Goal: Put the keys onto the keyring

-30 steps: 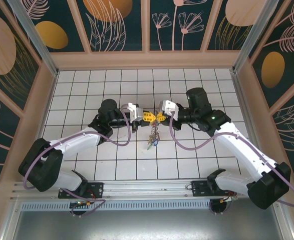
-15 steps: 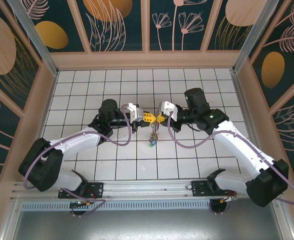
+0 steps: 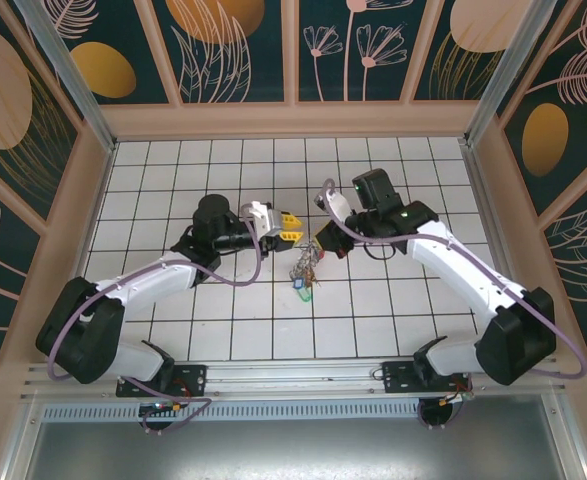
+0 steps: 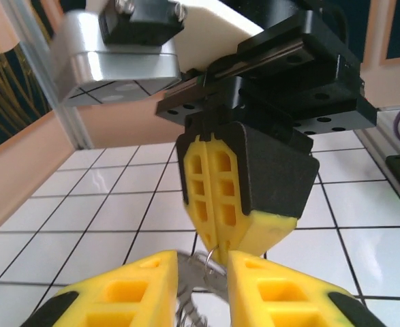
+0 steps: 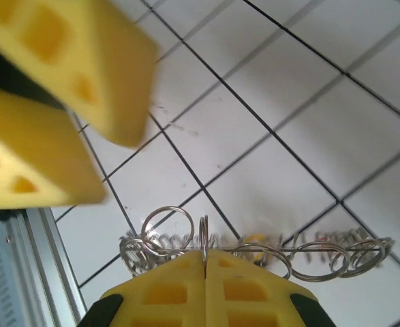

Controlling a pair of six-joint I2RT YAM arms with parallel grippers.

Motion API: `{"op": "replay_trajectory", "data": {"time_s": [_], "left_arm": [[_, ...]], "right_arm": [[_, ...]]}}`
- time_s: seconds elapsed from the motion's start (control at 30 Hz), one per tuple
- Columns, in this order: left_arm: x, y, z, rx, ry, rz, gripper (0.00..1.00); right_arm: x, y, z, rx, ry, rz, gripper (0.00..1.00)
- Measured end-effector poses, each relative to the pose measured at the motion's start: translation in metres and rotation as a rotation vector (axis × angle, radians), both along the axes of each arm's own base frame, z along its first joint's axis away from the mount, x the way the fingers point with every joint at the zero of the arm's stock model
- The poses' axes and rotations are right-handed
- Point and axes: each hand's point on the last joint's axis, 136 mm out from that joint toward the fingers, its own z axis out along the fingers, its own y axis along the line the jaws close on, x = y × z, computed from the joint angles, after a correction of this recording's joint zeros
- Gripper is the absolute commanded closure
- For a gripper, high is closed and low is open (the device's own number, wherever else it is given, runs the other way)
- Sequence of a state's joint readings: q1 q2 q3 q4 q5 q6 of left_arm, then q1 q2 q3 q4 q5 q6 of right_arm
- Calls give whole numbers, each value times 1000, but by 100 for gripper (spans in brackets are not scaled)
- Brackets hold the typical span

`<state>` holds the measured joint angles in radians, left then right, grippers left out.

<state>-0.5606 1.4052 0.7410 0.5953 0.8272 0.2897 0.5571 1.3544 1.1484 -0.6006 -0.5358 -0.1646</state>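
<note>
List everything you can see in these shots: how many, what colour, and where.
keys: bunch, count unclear, blue and green heads, mid-floor under the right gripper
keyring: one, silver, edge-on in the right jaws
linked rings: several, silver, beside the keyring
tiled floor: white, dark grid
wall panels: teal, floral, around the floor
left gripper: yellow jaws open, facing the right gripper
right gripper: yellow jaws shut on the keyring

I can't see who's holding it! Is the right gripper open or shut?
Shut. On the right gripper, the two yellow fingers press together, pinching a thin metal ring edge-on between them.
</note>
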Motion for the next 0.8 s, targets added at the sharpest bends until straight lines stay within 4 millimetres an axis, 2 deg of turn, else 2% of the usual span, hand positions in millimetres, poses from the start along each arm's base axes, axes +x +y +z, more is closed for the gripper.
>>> {"op": "replay_trajectory", "data": {"time_s": [0.17, 0.3, 0.5, 0.6, 0.8], "left_arm": [[8, 17, 4, 36, -34, 38, 72], [6, 20, 9, 72, -95, 36, 68], [9, 24, -1, 134, -146, 62, 62], [12, 22, -7, 162, -154, 65, 60], [19, 13, -16, 189, -134, 42, 56]], "right_arm": [[19, 4, 6, 31, 186, -224, 100], [26, 7, 12, 84, 342, -385, 100], [36, 10, 4, 148, 587, -584, 100], [38, 10, 5, 181, 668, -642, 100], [33, 19, 3, 202, 774, -641, 100]]}}
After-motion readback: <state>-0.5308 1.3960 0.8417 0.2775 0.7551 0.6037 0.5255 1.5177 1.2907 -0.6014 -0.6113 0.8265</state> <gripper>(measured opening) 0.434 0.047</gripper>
